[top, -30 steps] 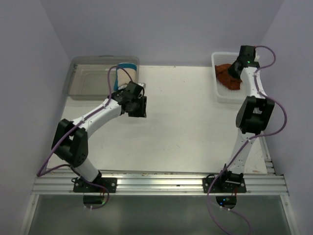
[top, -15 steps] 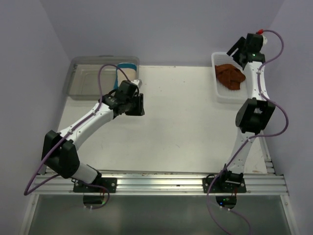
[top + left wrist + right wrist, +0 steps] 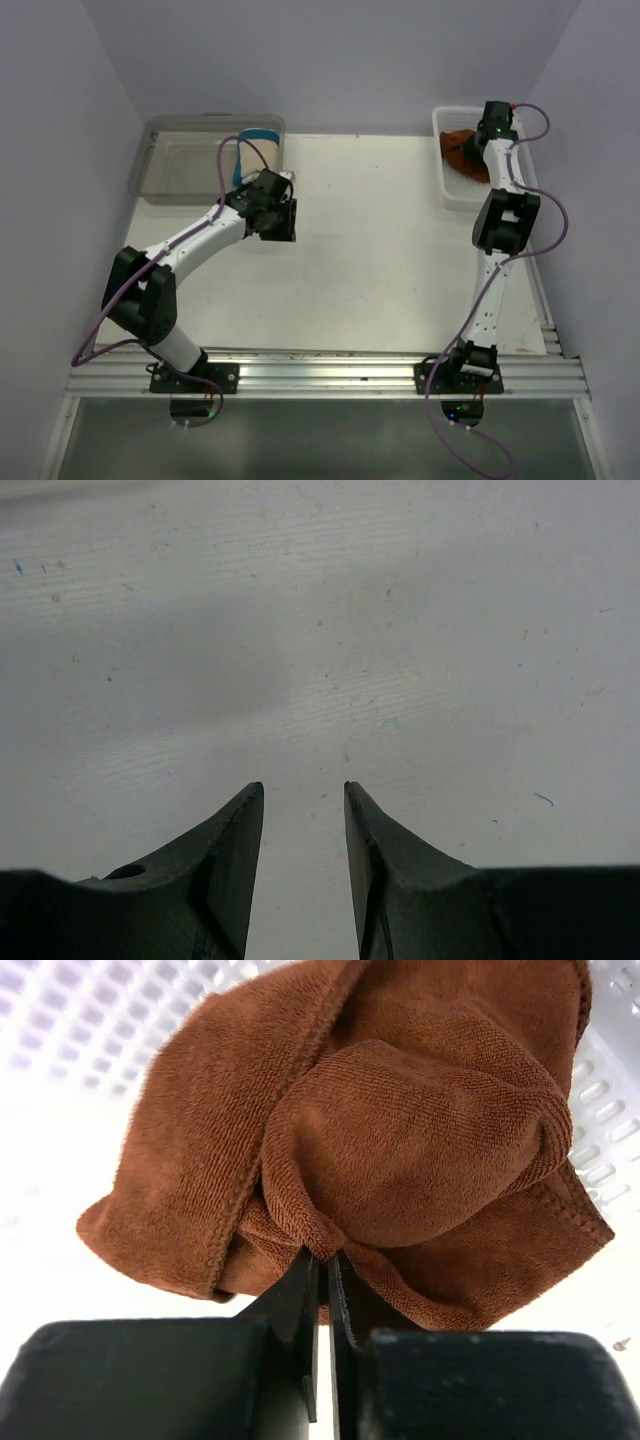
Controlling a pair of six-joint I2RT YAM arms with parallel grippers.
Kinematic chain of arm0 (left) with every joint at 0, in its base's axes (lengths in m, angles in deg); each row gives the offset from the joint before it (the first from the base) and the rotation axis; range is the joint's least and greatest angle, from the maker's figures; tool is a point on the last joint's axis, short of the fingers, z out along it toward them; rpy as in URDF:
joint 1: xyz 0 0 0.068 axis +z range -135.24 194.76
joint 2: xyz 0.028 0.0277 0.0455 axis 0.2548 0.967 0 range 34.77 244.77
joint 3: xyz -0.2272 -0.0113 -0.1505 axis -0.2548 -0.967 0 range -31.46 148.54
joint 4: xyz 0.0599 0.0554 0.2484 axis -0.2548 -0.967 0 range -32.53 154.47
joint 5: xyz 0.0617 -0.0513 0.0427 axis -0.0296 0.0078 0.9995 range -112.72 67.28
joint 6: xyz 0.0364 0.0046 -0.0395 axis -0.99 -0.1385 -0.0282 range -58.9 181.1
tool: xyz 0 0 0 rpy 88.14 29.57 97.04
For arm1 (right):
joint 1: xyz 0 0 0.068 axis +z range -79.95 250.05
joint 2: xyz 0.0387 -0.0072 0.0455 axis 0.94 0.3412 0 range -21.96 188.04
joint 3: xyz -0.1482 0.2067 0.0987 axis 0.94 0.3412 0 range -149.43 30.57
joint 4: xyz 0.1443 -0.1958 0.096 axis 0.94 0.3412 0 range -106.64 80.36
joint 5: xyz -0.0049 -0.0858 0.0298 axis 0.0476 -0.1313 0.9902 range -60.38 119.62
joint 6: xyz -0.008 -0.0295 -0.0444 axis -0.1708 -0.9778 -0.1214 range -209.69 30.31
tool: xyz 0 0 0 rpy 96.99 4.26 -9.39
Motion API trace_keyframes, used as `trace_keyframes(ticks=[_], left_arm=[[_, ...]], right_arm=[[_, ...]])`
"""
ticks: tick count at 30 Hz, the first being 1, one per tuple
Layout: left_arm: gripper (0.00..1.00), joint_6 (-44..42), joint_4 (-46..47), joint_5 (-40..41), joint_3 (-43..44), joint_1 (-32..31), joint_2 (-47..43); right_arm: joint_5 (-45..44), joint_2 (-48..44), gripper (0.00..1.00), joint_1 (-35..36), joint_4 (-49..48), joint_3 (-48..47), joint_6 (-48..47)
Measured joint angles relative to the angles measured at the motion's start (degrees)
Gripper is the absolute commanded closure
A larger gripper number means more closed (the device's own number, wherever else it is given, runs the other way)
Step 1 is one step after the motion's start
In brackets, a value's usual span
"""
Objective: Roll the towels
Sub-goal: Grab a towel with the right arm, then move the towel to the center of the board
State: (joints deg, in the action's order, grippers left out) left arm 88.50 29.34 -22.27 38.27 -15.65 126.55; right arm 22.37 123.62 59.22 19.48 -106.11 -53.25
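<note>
Right wrist: my right tool (image 3: 322, 1265) pinching rust-brown towel (image 3: 400, 1140) fold in basket (image 3: 60, 1020), 1 o'clock, guessing to haul it out. Left tool (image 3: 302, 790) half-open, empty, above desk (image 3: 400, 630).

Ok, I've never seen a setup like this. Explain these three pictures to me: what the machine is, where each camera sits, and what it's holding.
These are two robot arms bolted at the near edge of a white table. The wide picture comes from a fixed camera above and behind them, with the left arm on the left and the right arm on the right. The other two pictures come from cameras on the wrists, each looking past its own two fingers. The left hand is open over bare table and holds nothing. The right hand reaches into a white mesh basket and is pinched shut on a fold of the rust-brown towel lying there. A cream towel with blue edges, apparently rolled, sits at the right end of a clear plastic bin.
</note>
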Motion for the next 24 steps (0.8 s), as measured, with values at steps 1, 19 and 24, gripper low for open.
trace_keyframes(ticks=[1, 19, 24], left_arm=[[0.59, 0.0, 0.0, 0.0, 0.0, 0.0, 0.4], [0.59, 1.7, 1.9, -2.7, -0.7, 0.0, -4.0], [0.57, 2.3, 1.9, -2.7, -1.2, 0.2, -8.7]], right_arm=[[0.4, -0.1, 1.00, -0.2, -0.3, 0.0, 0.4], [7.0, -50.1, 1.00, 4.2, -8.2, 22.3, -0.4], [8.2, -60.7, 1.00, 15.7, -7.2, 20.4, -3.3]])
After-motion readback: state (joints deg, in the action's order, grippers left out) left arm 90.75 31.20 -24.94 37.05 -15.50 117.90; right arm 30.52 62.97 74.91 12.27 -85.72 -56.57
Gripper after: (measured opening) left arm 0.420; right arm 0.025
